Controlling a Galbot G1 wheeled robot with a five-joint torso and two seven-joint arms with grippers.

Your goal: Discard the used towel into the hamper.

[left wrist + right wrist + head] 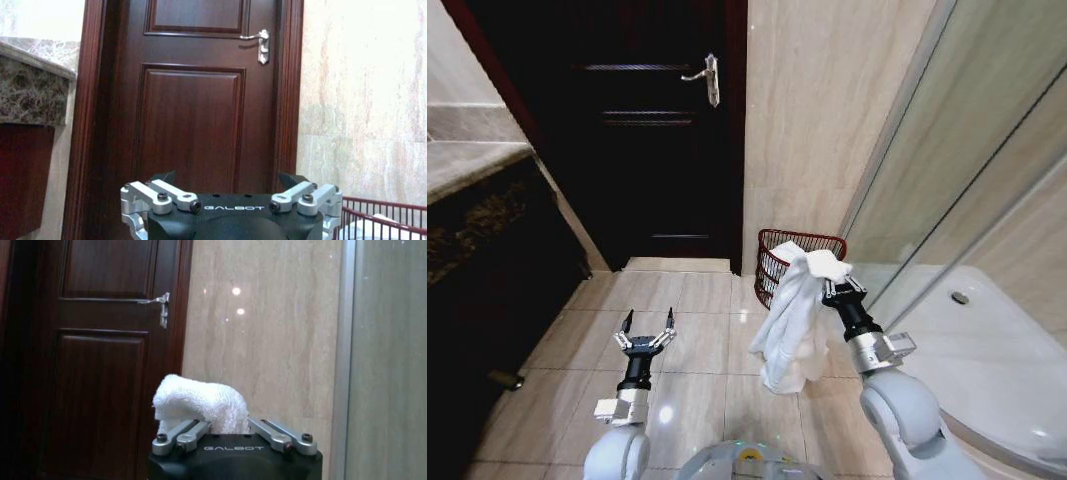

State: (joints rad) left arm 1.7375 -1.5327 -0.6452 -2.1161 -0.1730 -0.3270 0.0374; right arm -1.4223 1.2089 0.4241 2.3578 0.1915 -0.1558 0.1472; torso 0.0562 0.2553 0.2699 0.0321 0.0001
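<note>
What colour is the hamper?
Dark reddish-brown wire, clearest in the head view: hamper, beyond the white towel held by the right gripper.

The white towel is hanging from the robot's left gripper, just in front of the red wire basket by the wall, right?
Not quite: the head view shows the right gripper shut on the white towel. The left gripper is open and holds nothing. The rest stands: the towel hangs just in front of the red wire basket by the wall.
</note>
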